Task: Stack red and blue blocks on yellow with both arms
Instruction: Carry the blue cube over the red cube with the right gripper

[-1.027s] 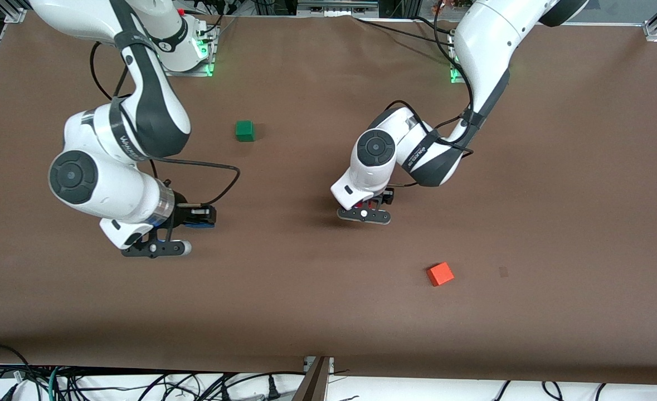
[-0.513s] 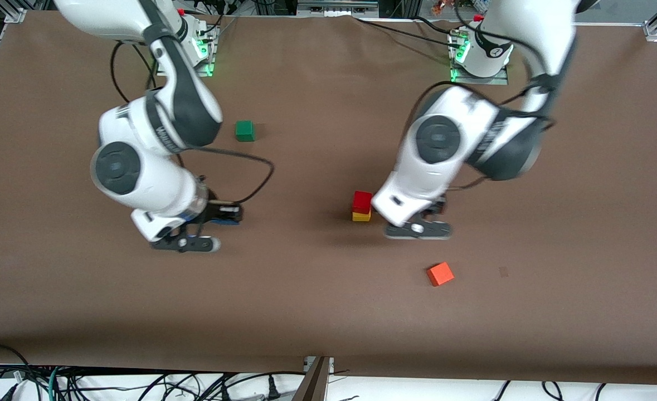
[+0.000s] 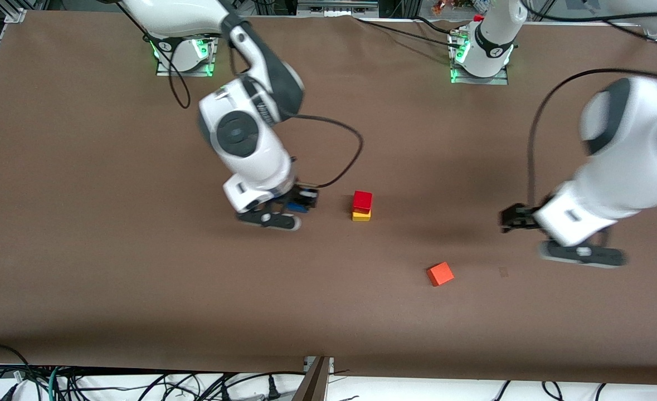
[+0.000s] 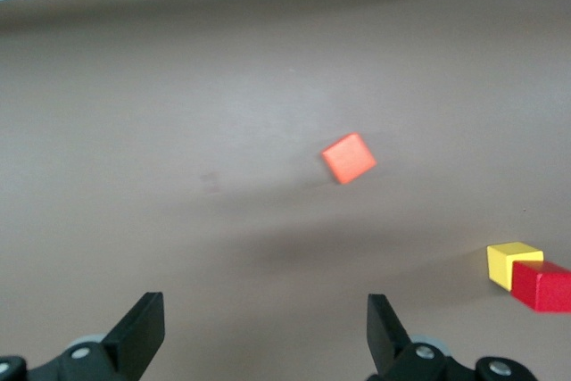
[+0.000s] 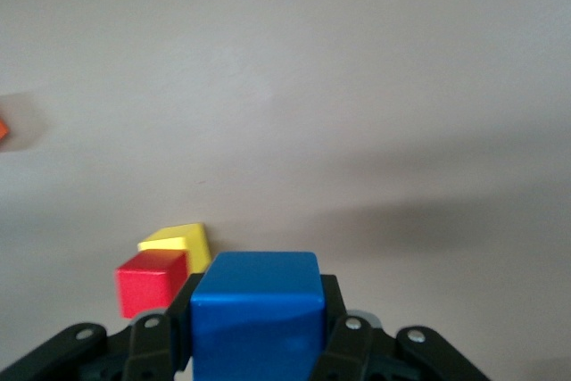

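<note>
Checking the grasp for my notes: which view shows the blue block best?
The right wrist view: the blue block fills the foreground, clamped in the right gripper. The front view shows only a blue sliver under the gripper, beside the red block on the yellow block. The left wrist view misses it.

Right gripper (image 5: 257,345) grips blue block (image 5: 257,310); red block (image 5: 152,281) apparently atop yellow (image 5: 178,240).

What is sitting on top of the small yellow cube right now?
A deep red cube rests squarely on the small yellow cube. Nothing is on the red one yet. The yellow cube's top face is covered; only its sides show.
</note>
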Tool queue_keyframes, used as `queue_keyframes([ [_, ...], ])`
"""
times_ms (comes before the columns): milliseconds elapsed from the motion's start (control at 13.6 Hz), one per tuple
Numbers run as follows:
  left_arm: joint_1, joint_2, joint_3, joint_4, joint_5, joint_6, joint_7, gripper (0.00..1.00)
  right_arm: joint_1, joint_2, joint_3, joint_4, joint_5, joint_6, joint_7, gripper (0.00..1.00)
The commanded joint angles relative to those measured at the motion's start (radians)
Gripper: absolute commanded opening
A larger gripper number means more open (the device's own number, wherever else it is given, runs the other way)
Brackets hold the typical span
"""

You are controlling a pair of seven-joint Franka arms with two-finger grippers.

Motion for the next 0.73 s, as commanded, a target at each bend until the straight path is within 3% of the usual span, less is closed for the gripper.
queue_keyframes([
  [0,-0.09,-0.119,0.233,-0.062,-0.137,-0.098,0.114,1.0,0.106,0.075,-0.012,0.042,-0.083,0.083,0.187,0.3],
  [147,-0.175,-0.16,0.327,-0.073,-0.125,-0.152,0.104,1.0,0.149,0.146,-0.015,0.109,-0.1,0.12,0.279,0.3],
  [293,-0.195,-0.191,0.325,-0.094,-0.061,-0.155,0.092,1.0,0.172,0.216,-0.02,0.2,-0.108,0.124,0.35,0.3],
  [513,-0.187,-0.323,0.296,-0.226,-0.065,-0.16,0.008,1.0,0.195,0.233,-0.026,0.208,-0.129,0.144,0.376,0.3],
  [660,-0.18,-0.347,0.29,-0.268,-0.073,-0.155,-0.03,1.0,0.196,0.236,-0.025,0.208,-0.129,0.155,0.378,0.3],
])
